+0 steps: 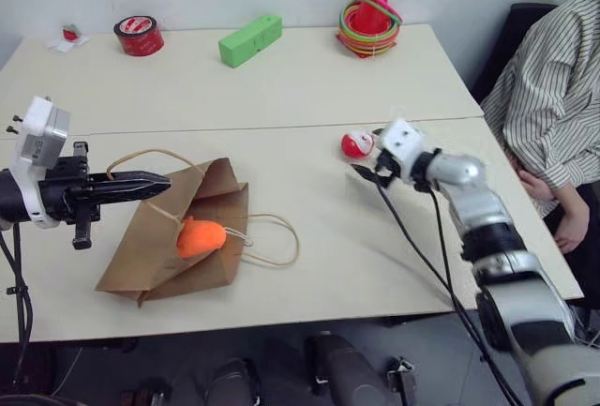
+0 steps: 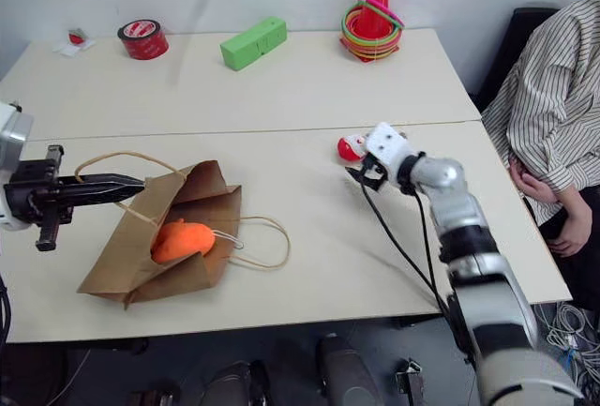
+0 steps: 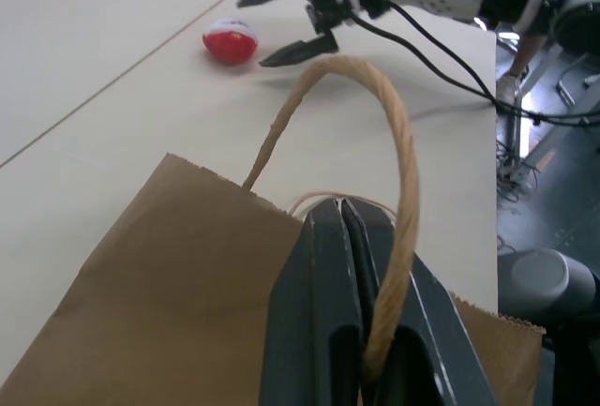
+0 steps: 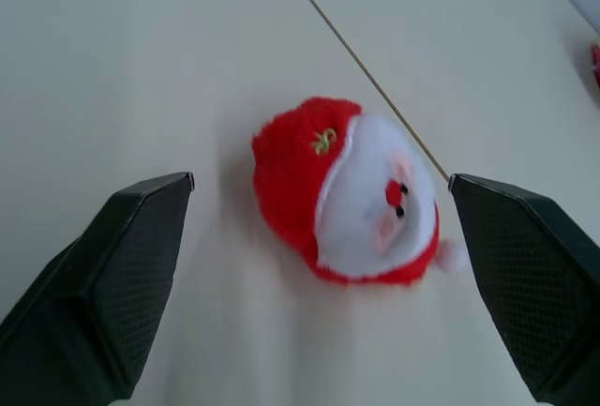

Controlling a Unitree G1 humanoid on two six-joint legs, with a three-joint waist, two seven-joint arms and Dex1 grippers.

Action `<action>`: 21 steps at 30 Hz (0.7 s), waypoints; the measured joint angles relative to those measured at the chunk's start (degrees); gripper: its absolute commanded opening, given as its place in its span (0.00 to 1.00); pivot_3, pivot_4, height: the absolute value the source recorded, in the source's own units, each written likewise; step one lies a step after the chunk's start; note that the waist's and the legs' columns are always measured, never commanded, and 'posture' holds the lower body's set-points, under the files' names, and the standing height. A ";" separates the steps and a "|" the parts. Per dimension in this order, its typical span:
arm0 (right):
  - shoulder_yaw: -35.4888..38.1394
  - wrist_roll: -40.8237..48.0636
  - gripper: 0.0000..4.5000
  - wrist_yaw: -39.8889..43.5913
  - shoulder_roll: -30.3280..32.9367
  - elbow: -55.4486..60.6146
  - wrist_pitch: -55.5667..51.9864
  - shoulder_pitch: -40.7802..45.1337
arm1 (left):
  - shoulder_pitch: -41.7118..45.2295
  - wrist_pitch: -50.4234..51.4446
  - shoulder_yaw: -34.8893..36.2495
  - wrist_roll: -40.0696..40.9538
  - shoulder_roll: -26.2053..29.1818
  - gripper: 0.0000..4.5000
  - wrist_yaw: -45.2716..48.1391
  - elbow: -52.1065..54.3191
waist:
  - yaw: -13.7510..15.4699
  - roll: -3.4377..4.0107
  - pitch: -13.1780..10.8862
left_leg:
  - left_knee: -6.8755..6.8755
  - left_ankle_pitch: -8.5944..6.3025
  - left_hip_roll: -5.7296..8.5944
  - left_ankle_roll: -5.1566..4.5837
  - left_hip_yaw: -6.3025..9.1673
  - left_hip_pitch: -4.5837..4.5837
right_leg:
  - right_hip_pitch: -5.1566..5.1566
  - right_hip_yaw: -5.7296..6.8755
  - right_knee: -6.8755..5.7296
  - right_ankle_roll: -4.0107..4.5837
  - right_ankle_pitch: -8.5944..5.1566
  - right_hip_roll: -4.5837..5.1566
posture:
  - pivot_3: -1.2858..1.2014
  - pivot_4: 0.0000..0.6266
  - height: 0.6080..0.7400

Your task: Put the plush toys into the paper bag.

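Note:
The brown paper bag (image 1: 150, 251) lies on the near left of the table with its mouth towards the middle. The orange plush toy (image 1: 200, 236) sits in that mouth. My left gripper (image 1: 161, 183) is shut on the bag's upper cord handle (image 3: 398, 134) and holds the top panel up. The lower handle (image 1: 277, 237) lies loose on the table. The red-and-white plush toy (image 4: 352, 195) rests on the table right of centre. My right gripper (image 4: 321, 181) is open, with one finger on each side of that toy and not touching it.
Along the far edge stand a red tape roll (image 1: 139, 35), a green block (image 1: 250, 39) and an orange cone with coloured rings (image 1: 372, 20). A person in a striped shirt (image 1: 553, 97) sits at the table's right end. A black cable (image 1: 412, 247) trails from my right arm.

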State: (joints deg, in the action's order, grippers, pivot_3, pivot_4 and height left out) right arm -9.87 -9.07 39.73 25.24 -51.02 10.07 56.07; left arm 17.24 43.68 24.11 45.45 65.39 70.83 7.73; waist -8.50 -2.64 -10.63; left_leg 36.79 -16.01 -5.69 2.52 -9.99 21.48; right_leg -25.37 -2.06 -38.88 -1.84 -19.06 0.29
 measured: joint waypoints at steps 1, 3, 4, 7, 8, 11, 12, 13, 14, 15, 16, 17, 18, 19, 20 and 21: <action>-1.10 -1.38 0.99 -1.31 -0.74 -4.40 1.82 1.82 | 0.03 -0.23 -0.02 -0.17 0.01 0.00 0.29 -0.70 | 0.09 0.00 0.00 | -0.01 -0.01 -0.02 0.01 0.01 0.00 | 0.00 0.01 0.01 0.00 -0.04 0.01 | 0.52 0.24 1.00; -1.59 -2.77 0.85 -3.61 -2.22 -10.52 4.79 4.36 | 0.09 -0.40 -0.06 -0.72 0.03 0.00 0.61 -2.22 | -0.03 -0.01 0.00 | 0.04 -0.03 -0.01 -0.01 -0.02 0.02 | 0.00 -0.02 0.01 -0.01 -0.05 0.04 | 0.52 0.24 1.00; -1.71 -3.34 0.77 -4.70 -2.86 -12.79 5.42 5.52 | 0.04 -0.48 -0.07 -0.78 0.03 0.00 0.84 -2.29 | -0.10 -0.02 0.01 | 0.10 -0.03 0.00 -0.02 -0.02 0.03 | 0.00 -0.02 -0.01 -0.04 -0.03 0.06 | 0.52 0.24 1.00; -1.75 -4.11 0.54 -6.09 -3.57 -16.95 6.23 7.17 | -0.95 -0.82 0.20 -1.04 0.18 0.00 1.90 -3.44 | -0.48 -0.03 0.02 | 0.26 -0.04 0.02 -0.05 -0.01 -0.01 | 0.04 -0.03 -0.19 -0.08 -0.01 0.09 | 0.52 0.24 1.00; -1.64 -4.23 0.48 -6.09 -3.57 -17.35 6.32 7.36 | -1.55 -0.90 0.38 -1.33 0.28 0.00 2.07 -4.05 | -0.60 -0.03 0.02 | 0.27 -0.04 0.01 -0.05 -0.01 -0.02 | 0.04 -0.03 -0.23 -0.08 -0.01 0.09 | 0.52 0.24 1.00; -1.25 -4.08 0.24 -4.13 -3.59 -17.95 7.84 7.87 | -2.34 -1.88 0.97 -2.06 0.29 0.00 2.66 -5.19 | -1.00 -0.03 0.02 | 0.27 -0.03 0.00 -0.04 0.03 -0.02 | 0.04 0.00 -0.28 -0.07 -0.01 0.07 | 0.52 0.24 1.00; -0.83 -3.49 0.17 -2.66 -3.67 -17.80 8.40 7.83 | -2.43 -2.11 1.47 -2.13 0.29 0.00 2.76 -5.56 | -1.09 -0.03 0.02 | 0.26 -0.03 0.00 -0.03 0.02 -0.02 | 0.03 -0.01 -0.29 -0.07 -0.01 0.07 | 0.52 0.24 1.00; -0.20 -1.95 0.11 0.50 -4.04 -16.90 8.62 7.62 | -2.49 -2.38 1.95 -2.21 0.30 0.00 2.84 -5.98 | -1.21 -0.02 0.02 | 0.24 -0.03 -0.01 -0.03 0.01 -0.02 | 0.02 -0.02 -0.29 -0.07 -0.01 0.05 | 0.52 0.24 1.00; 0.73 -0.08 0.06 3.89 -4.81 -15.34 8.38 7.24 | -2.49 -2.48 2.12 -2.25 0.30 0.00 2.92 -6.03 | -1.36 -0.02 0.01 | 0.23 -0.03 -0.03 -0.02 0.01 -0.02 | 0.02 -0.02 -0.30 -0.07 -0.01 0.03 | 0.52 0.24 1.00; 1.78 2.61 0.04 7.76 -5.94 -12.00 7.63 6.04 | -2.53 -2.48 2.16 -2.25 0.30 0.00 3.09 -5.98 | -1.46 -0.02 0.01 | 0.21 -0.02 -0.06 0.00 0.01 -0.02 | 0.02 -0.02 -0.31 -0.07 -0.01 0.01 | 0.52 0.24 1.00; 2.36 5.42 0.03 11.72 -7.18 -8.00 6.42 4.78 | -2.57 -2.48 2.20 -2.24 0.30 0.00 3.17 -5.96 | -1.55 -0.01 0.01 | 0.21 -0.02 -0.10 0.04 0.02 -0.03 | 0.01 -0.02 -0.36 -0.06 -0.02 -0.04 | 0.52 0.24 1.00; 2.33 7.43 0.03 14.53 -8.63 -4.48 4.93 3.71 | -2.54 -2.46 2.19 -2.21 0.29 0.00 3.19 -5.89 | -1.60 0.01 0.00 | 0.22 -0.02 -0.12 0.06 0.03 -0.03 | 0.00 -0.02 -0.40 -0.05 -0.03 -0.05 | 0.52 0.24 1.00; 2.14 10.29 0.03 17.96 -9.75 2.84 1.05 1.07 | -2.50 -2.40 2.25 -2.03 0.29 0.00 3.16 -5.75 | -1.44 0.02 -0.01 | 0.20 -0.01 -0.12 0.08 0.09 -0.02 | -0.02 0.00 -0.43 -0.02 -0.04 -0.04 | 0.52 0.24 1.00; 1.47 12.44 0.03 20.24 -10.45 9.04 -2.40 -1.27 | -2.45 -2.34 2.33 -1.93 0.29 0.00 3.13 -5.74 | -1.23 0.02 -0.01 | 0.22 -0.02 -0.12 0.10 0.12 -0.01 | -0.03 0.01 -0.46 0.00 -0.06 -0.04 | 0.52 0.24 1.00; 0.43 14.32 0.03 22.52 -11.32 14.93 -5.96 -3.53 | -2.41 -2.24 2.40 -1.88 0.29 0.00 3.08 -5.74 | -1.02 0.02 -0.01 | 0.24 -0.02 -0.12 0.10 0.14 -0.01 | -0.03 0.02 -0.48 0.01 -0.07 -0.02 | 0.52 0.24 1.00; -1.63 15.89 0.03 23.95 -12.14 22.51 -10.27 -6.45 | -2.38 -1.84 2.47 -1.66 0.28 0.00 3.08 -5.51 | -0.77 0.02 -0.01 | 0.25 -0.02 -0.11 0.10 0.15 0.01 | -0.04 0.04 -0.49 0.01 -0.08 0.00 | 0.52 0.24 1.00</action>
State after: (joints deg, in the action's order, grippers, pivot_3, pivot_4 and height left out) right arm -11.50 6.82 63.68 13.11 -28.51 -0.20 49.62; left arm 14.86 41.84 26.58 43.79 65.67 73.91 2.22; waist -9.27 -2.61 -10.65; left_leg 37.03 -16.03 -5.79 2.62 -9.83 21.49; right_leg -25.41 -2.02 -39.37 -1.83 -19.14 0.29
